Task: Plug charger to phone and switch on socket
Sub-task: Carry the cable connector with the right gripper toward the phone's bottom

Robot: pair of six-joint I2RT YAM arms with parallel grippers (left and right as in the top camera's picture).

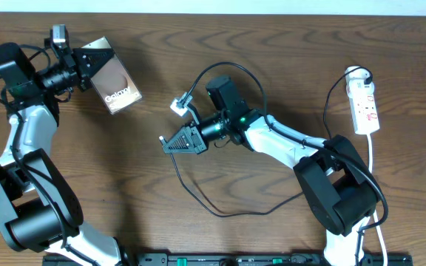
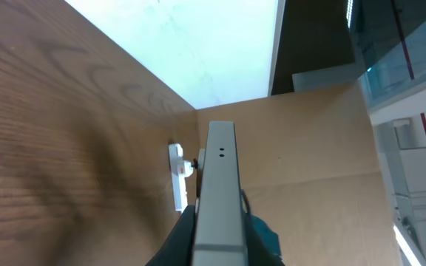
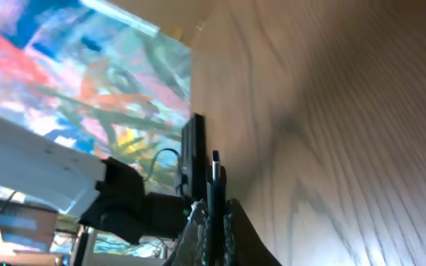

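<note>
Left gripper (image 1: 93,63) clamped on phone (image 1: 118,90), far-left of table. My right gripper (image 1: 167,144) pinches charger (image 3: 214,168) tip, mid-table, well apart from phone. Phone not plugged in yet. Socket (image 1: 365,103) far right, untouched. I judge plugging and switching both remain.

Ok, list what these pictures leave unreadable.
Socket switch position: overhead, too small.
Phone charging port: overhead, left hand covers one end; left wrist shows only a narrow edge.
Charger tip's shape: right wrist, blurred.
Charger's far end: overhead, cable disappears under the right arm.
</note>
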